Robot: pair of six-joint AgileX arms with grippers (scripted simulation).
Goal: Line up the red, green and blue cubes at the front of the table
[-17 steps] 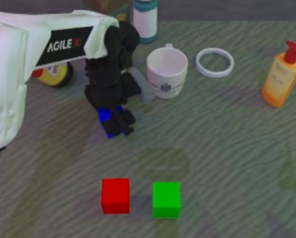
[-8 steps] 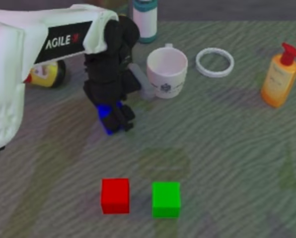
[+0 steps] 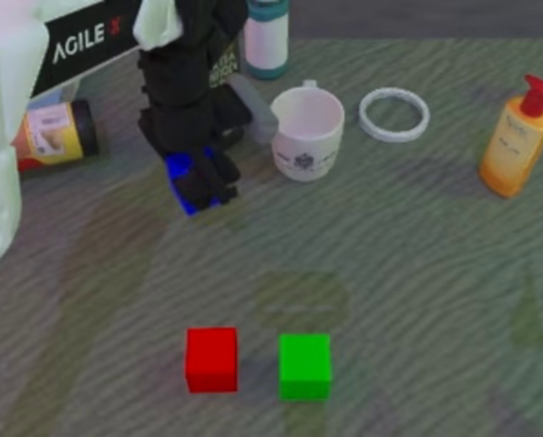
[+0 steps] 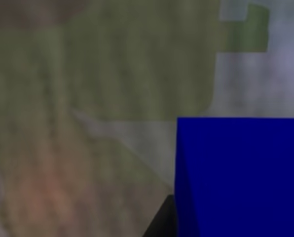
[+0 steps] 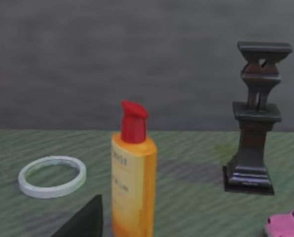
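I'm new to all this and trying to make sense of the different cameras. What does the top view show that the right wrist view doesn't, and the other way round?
Only the top view shows the left hand on the blue cube, the red cube and green cube side by side near the front, the white mug, and a yellow bottle lying down at the left.

Only the right wrist view shows a dark stand and a pink toy.

Both show the orange pump bottle, the white ring and the table.

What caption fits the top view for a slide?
Left hand grips the blue cube beside the white mug; red cube and green cube wait in front.
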